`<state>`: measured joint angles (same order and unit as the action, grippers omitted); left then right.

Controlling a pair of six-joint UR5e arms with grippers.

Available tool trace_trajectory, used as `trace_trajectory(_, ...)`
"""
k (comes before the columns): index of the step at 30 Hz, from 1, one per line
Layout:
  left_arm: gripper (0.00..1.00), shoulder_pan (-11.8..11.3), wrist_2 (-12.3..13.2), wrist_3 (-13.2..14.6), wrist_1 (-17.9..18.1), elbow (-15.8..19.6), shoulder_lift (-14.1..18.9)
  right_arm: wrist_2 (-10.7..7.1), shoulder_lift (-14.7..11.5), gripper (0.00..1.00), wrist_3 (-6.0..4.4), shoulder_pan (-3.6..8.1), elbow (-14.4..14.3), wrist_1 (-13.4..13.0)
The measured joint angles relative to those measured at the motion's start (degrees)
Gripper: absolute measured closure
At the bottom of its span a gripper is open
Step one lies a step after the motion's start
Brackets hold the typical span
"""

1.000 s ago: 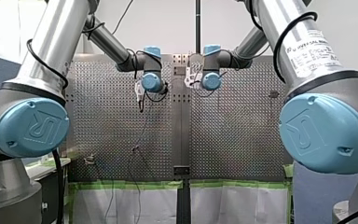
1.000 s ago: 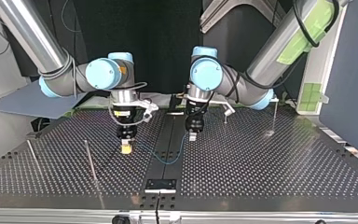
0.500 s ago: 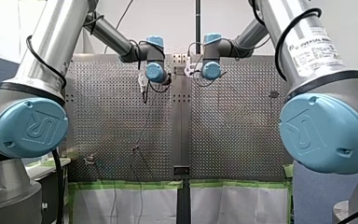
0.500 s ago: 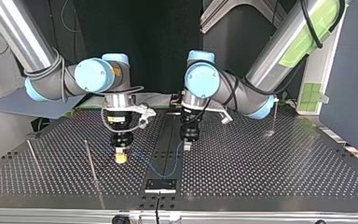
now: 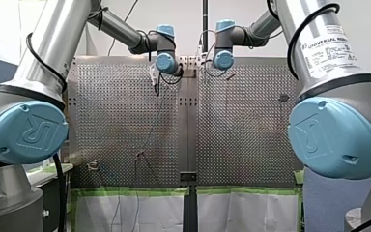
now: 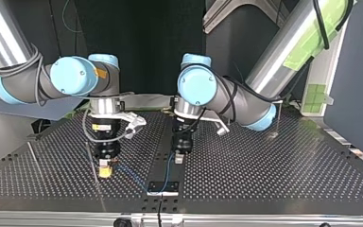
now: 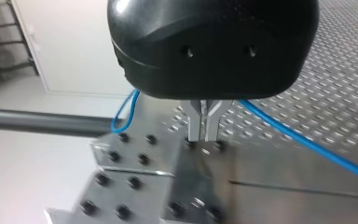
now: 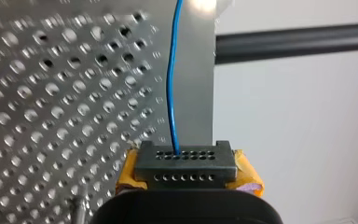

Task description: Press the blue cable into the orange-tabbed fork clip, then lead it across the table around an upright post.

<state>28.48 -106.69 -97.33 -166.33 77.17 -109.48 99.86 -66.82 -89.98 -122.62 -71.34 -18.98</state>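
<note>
My right gripper (image 8: 185, 162) and my left gripper (image 7: 204, 127) each clench the thin blue cable (image 8: 169, 93); between them it sags to the small black plate (image 6: 163, 187).

Front view: white wall (image 5: 174, 29) beyond perforated table (image 5: 116, 121); dark pole (image 5: 205, 21) upright against wall; green tape (image 5: 125, 192) along near table edge, white sheet (image 5: 92, 215) hanging below. Top view: black backdrop (image 6: 146, 42) at rear, grey-blue panel (image 6: 354, 71) at right.
</note>
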Motion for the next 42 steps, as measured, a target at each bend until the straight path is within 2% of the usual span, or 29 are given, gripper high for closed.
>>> trace_trajectory(14,1.00,0.62,3.57,-3.80,-1.32,-5.29,-0.24,0.32,-1.34,1.00,-0.19,3.85,0.08,1.11)
trace_trajectory(25,1.00,0.67,7.92,-8.74,-1.47,-8.13,-0.61,0.26,-2.02,1.00,-0.29,6.25,0.13,1.70)
trace_trajectory(29,1.00,1.07,8.62,-10.38,-2.15,-9.32,-1.79,0.31,-2.17,1.00,-0.30,7.08,0.13,2.19)
trace_trajectory(36,1.00,2.21,8.66,-10.90,-5.05,-12.52,-4.90,0.34,-2.22,1.00,-0.31,8.79,0.12,3.09)
trace_trajectory(42,1.00,2.78,9.00,-12.08,-6.80,-15.38,-7.29,0.34,-2.24,1.00,-1.02,9.92,0.11,3.20)
